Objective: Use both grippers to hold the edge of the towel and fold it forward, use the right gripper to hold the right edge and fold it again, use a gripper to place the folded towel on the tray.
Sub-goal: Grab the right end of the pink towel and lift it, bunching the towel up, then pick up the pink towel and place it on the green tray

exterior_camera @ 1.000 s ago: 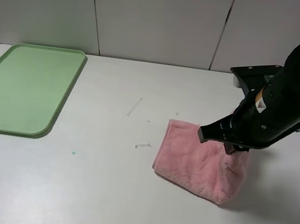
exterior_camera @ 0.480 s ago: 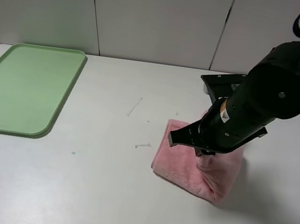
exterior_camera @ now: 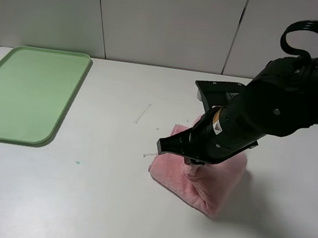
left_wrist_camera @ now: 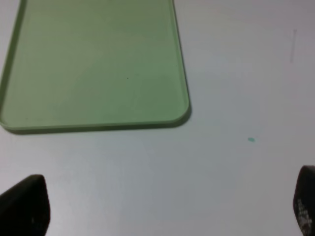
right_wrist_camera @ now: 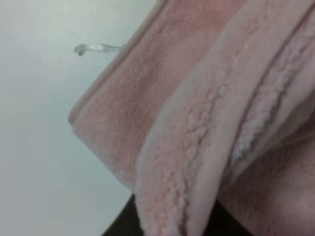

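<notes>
The pink towel lies folded on the white table, right of centre, with its right part pulled up into a peak. My right gripper is shut on that raised edge of the towel, under the bulky black arm. In the right wrist view the towel fills the middle and right, and the hemmed fold runs down between the dark jaws of the right gripper. The light-green tray sits at the far left. In the left wrist view my left gripper hangs open over bare table near a corner of the tray.
Small clear scraps lie on the table left of the towel; one shows in the right wrist view. A teal speck marks the table near the tray. White wall panels stand behind the table.
My right arm has swung left and forward with the towel's edge in its grip. The towel has slid left and its raised part now leans over the rest.
</notes>
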